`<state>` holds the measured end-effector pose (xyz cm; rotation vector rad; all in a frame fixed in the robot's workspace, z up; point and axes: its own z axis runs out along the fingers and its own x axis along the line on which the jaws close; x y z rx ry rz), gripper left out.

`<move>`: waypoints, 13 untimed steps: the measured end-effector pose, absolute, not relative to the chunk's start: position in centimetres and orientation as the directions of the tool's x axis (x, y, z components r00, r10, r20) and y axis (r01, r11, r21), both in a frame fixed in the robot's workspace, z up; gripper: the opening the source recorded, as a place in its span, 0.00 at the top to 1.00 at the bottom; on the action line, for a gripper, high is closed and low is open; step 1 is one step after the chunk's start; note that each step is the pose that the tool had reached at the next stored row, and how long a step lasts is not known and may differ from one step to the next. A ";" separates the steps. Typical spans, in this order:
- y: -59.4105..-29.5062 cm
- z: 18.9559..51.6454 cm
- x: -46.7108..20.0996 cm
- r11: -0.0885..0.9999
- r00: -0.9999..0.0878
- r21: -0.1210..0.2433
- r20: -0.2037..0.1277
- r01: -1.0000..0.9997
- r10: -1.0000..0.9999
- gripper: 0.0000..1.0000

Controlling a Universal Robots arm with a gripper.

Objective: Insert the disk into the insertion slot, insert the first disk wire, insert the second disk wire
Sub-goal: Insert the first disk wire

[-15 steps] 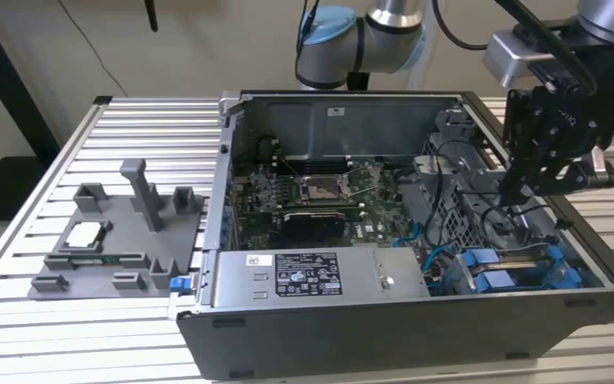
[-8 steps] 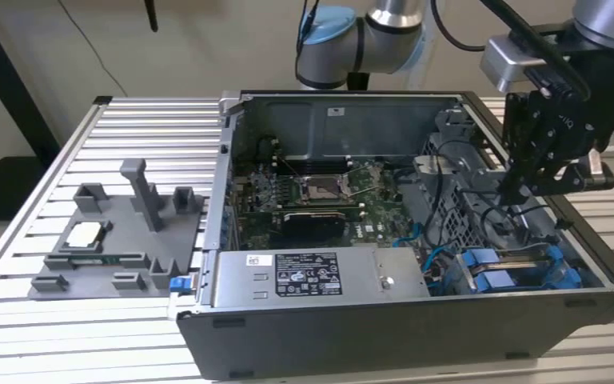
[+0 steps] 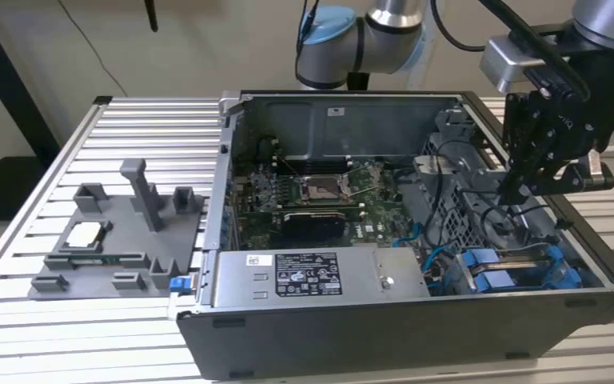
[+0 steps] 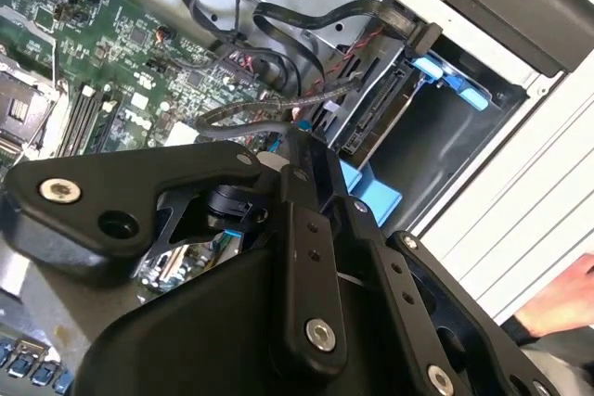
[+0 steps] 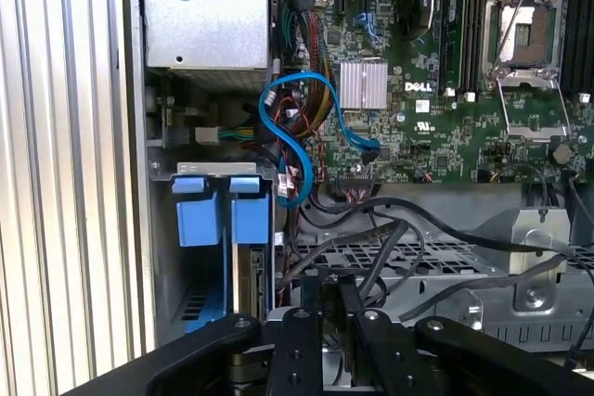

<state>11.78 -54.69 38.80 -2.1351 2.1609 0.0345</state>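
Already the blue-framed disk (image 5: 204,220) sits slotted; the claw's (image 3: 512,192) grip cannot be told.

The case (image 3: 414,320) stands open on top, so there's plenty of room to come straight down. The gripper (image 3: 512,190) hangs over the metal cage (image 5: 464,257) at the exterior view's right, and that's the crowded corner. Black cables (image 5: 390,229) sprawl across the cage, and a blue cable (image 5: 299,199) loops up just beside the blue tabs (image 5: 200,220) in the narrow bay. The grey power box (image 3: 392,272) walls off the near side. Over the circuit board (image 3: 307,192) the middle is open. In the second wrist view, a person's hand (image 4: 561,308) sits outside the case wall.
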 end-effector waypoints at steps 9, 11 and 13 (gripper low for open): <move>-54.7 38.6 11.8 0.014 -0.010 -0.057 -0.079 -0.998 -0.997 0.81; -54.7 38.6 11.9 0.013 -0.010 -0.055 -0.069 -0.998 -0.998 0.81; -54.7 38.5 12.1 0.013 -0.010 -0.051 -0.058 -0.999 -0.998 0.81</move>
